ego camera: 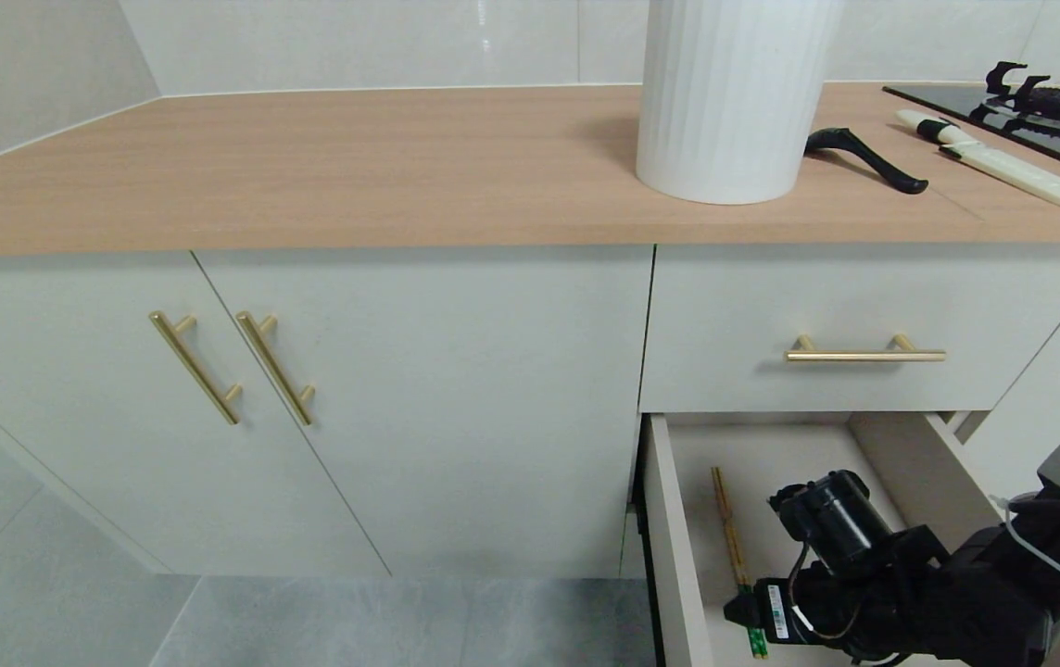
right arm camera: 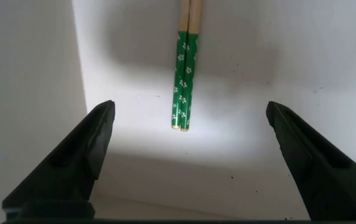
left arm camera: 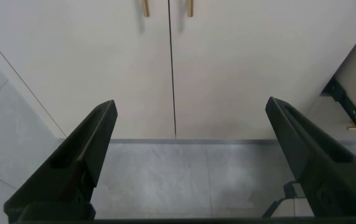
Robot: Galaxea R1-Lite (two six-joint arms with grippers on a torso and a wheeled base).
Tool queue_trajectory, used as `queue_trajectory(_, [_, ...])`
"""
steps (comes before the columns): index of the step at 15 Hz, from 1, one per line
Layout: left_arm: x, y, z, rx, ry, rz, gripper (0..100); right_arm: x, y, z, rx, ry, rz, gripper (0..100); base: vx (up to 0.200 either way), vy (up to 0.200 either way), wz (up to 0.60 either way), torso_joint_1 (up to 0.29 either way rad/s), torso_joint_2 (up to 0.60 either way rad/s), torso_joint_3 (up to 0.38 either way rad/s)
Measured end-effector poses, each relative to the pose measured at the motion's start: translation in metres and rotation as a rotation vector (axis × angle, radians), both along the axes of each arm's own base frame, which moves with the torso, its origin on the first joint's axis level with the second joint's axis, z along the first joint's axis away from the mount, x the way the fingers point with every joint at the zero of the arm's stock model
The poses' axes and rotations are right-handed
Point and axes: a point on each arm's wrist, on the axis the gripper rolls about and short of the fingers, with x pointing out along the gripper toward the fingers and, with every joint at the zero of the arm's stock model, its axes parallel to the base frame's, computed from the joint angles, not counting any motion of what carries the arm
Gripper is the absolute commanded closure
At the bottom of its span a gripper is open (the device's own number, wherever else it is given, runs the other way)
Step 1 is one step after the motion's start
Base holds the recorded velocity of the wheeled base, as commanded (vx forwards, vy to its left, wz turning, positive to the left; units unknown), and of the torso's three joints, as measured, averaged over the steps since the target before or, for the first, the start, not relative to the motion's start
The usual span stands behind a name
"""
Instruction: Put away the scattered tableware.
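The right gripper [right arm camera: 188, 111] has its jaws spread wide and grips nothing. The chopsticks [right arm camera: 185, 74] lie side by side on the drawer floor, their green patterned ends in the middle of the gap between the two fingers [right arm camera: 91, 149] and well clear of each. In the head view the right gripper [ego camera: 748, 611] is low inside the open drawer [ego camera: 678, 542], and the chopsticks [ego camera: 730, 530] run from it toward 12 o'clock, near the drawer's left wall, with the plain wooden ends toward the drawer's back.

The left gripper [left arm camera: 190, 112] is also released, jaws far apart with nothing between them. It points at the pale cabinet doors [left arm camera: 240, 62] and the grey tiled floor [left arm camera: 178, 180].

Seen in the head view from the right gripper, a closed drawer with a brass bar handle [ego camera: 865, 353] is at 12 o'clock. Above it is the wooden countertop [ego camera: 308, 176]. On it a white ribbed container [ego camera: 725, 102] stands at 12 o'clock. A black curved utensil [ego camera: 868, 159] and a pale-bladed knife [ego camera: 1003, 159] lie at 1 o'clock, beside a black hob [ego camera: 1044, 111]. At 10 o'clock are two cabinet doors with slanted brass handles [ego camera: 275, 366]. White wall tiles [ego camera: 354, 42] rise behind the counter.
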Motion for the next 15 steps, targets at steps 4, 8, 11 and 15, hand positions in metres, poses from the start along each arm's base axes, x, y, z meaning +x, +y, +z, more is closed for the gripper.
queue_trajectory(4, [0.000, 0.000, 0.000, 0.000, 0.000, 0.000, 0, -0.010, -0.013, 0.040, 0.027, -0.067, -0.012, 0, 0.000, 0.000, 0.00, 0.000, 0.00, 0.000])
queue_trajectory(8, [0.000, 0.000, 0.000, 0.000, 0.000, 0.000, 0, -0.034, -0.046, 0.116, 0.007, -0.064, -0.053, 0, 0.000, 0.000, 0.00, 0.000, 0.00, 0.000])
queue_trajectory(11, [0.000, 0.000, 0.000, 0.001, 0.000, 0.000, 0, -0.061, -0.080, 0.183, 0.023, -0.181, -0.057, 0, 0.000, 0.000, 0.00, 0.000, 0.00, 0.000])
queue_trajectory(15, [0.000, 0.000, 0.000, 0.000, 0.000, 0.000, 0, -0.095, -0.102, 0.220, 0.017, -0.367, -0.037, 0, 0.000, 0.000, 0.00, 0.000, 0.00, 0.000])
